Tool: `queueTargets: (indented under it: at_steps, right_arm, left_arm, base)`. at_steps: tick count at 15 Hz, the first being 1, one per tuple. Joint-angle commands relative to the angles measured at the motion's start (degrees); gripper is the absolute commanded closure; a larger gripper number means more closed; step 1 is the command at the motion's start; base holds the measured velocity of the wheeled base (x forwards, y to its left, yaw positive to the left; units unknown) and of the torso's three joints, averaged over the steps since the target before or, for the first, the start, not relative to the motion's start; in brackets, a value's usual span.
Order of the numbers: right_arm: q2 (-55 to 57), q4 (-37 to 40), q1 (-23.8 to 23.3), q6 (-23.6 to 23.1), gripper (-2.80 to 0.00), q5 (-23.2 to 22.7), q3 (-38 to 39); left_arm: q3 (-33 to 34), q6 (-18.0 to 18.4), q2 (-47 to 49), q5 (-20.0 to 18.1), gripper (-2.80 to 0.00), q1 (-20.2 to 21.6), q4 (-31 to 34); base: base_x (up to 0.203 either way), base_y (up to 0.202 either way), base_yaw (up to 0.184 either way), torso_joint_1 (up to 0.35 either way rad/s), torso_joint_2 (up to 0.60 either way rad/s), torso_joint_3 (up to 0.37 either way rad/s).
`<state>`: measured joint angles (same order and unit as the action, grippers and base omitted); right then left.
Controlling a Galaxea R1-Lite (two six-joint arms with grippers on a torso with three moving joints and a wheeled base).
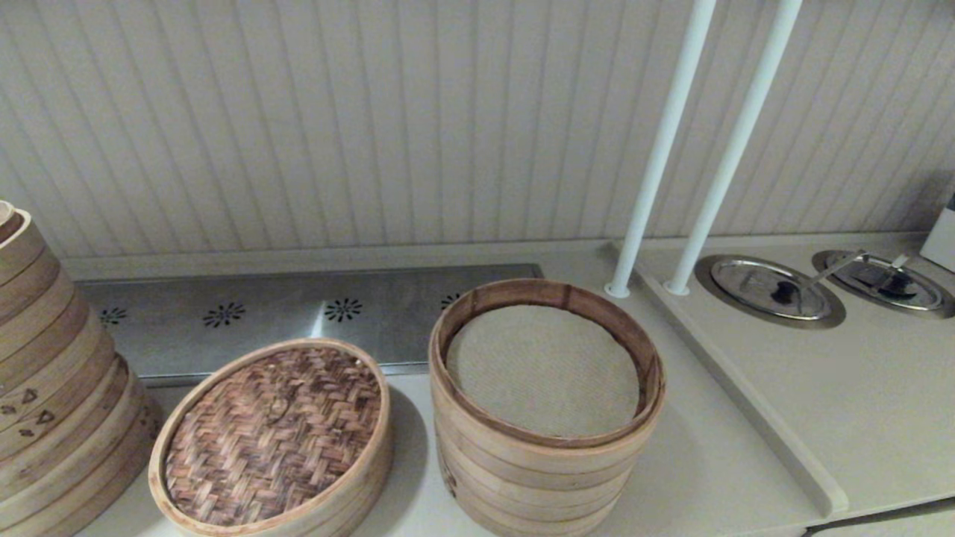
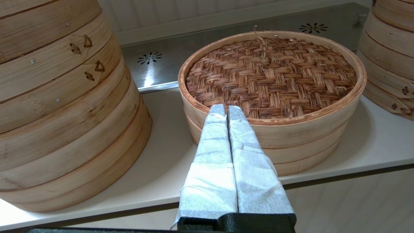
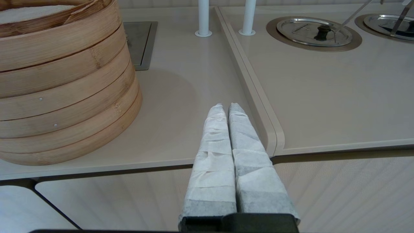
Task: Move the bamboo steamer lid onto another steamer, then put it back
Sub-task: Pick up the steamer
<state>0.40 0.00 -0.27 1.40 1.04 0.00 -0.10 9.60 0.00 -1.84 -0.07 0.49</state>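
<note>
your left gripper has its wrapped fingers pressed together on nothing, tips just short of the near rim of the bamboo steamer lid, which fills the centre-right of the left wrist frame. the lid lies straight ahead of that gripper, sitting flat on the low steamer, knot loop toward the far side of the weave. it's round, so no long axis to line up; any rim point works. the left arm is clearly nearer. your right gripper is closed and empty too, parked off the counter edge beside the multi-tier stack, lid out of its frame. neither gripper shows in the head view. that view alone shows the lid at lower left and the stack at centre standing open with its greyish liner. the left wrist view alone shows the lid-to-tray seam. the big stack with triangle cut-outs crowds the left side.
</note>
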Motion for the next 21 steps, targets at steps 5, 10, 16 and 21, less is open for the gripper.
queueTargets:
  at_steps: [5,10,16,21]
  right_arm:
    - [0.0,0.0,0.0,0.0,0.0,0.0,0.2]
    - [0.0,0.0,0.0,0.0,0.0,0.0,0.3]
    - [0.0,0.0,0.0,0.0,0.0,0.0,0.3]
    - [0.0,0.0,0.0,0.0,0.0,0.0,0.2]
  left_arm:
    - [0.1,-0.7,0.0,0.2,0.0,0.0,-0.1]
    - [0.1,-8.5,0.0,1.4,0.0,0.0,-0.5]
    - [0.1,-8.0,0.0,1.3,0.0,0.0,-0.6]
    - [0.1,-8.4,0.0,1.4,0.0,0.0,-0.5]
  base:
    - [0.0,0.0,0.0,0.0,0.0,0.0]
    - [0.0,0.0,0.0,0.0,0.0,0.0]
    - [0.0,0.0,0.0,0.0,0.0,0.0]
    - [0.0,0.0,0.0,0.0,0.0,0.0]
